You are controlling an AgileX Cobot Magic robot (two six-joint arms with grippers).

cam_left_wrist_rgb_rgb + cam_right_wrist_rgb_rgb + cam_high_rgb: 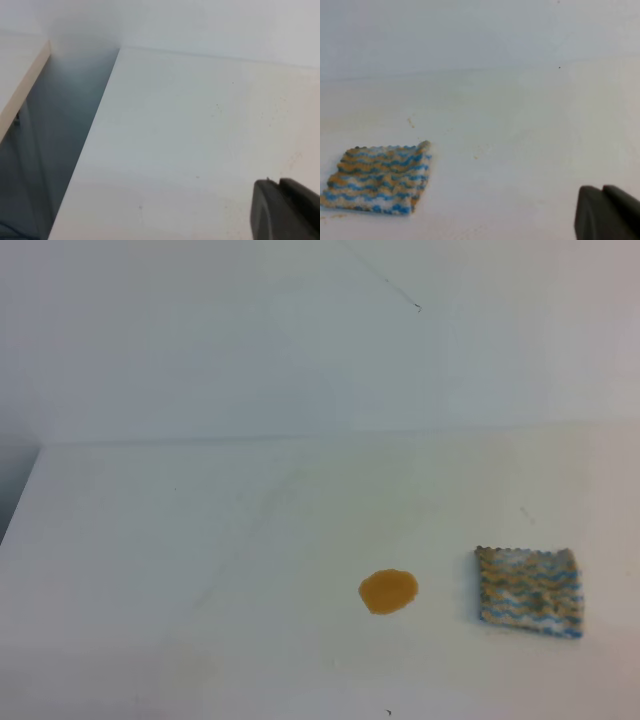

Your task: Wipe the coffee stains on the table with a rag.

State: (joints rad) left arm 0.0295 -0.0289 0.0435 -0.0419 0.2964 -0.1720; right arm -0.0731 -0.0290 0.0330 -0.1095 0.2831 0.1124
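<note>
While the rag [529, 591] lies flat just right of the coffee stains [388, 591], it is seen left of the closed, empty right gripper [603, 212], the likelier arm.

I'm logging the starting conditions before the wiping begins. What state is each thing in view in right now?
coffee stains: one intact orange-brown blob, not yet wiped.
rag: lying flat on the table, right of the stain, apart from it, untouched.
table: white, bare apart from stain, rag and a few specks.
right gripper: fingers shut, holding nothing.
left gripper: fingers look shut, empty.
</note>
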